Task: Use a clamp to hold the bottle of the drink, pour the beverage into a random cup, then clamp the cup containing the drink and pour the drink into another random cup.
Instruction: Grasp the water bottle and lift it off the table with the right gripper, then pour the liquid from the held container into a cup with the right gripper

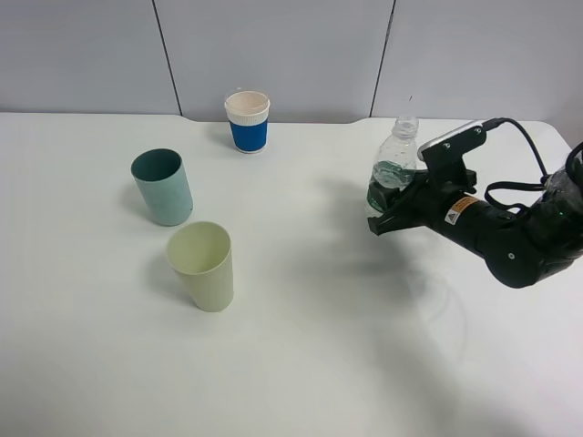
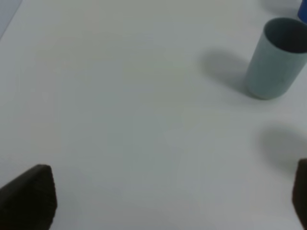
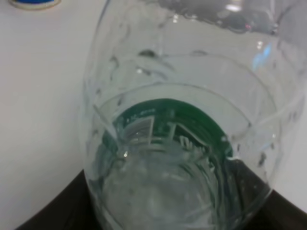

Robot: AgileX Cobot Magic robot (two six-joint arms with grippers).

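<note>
The right clamp [image 1: 383,213] grips the upright bottle [image 1: 398,151] (left clamp [image 2: 165,194] gapes open), the yellow cup [image 1: 202,266] well off at eight o'clock.

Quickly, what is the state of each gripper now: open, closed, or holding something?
Left gripper: open, holding nothing.
Right gripper: closed on the bottle.
</note>
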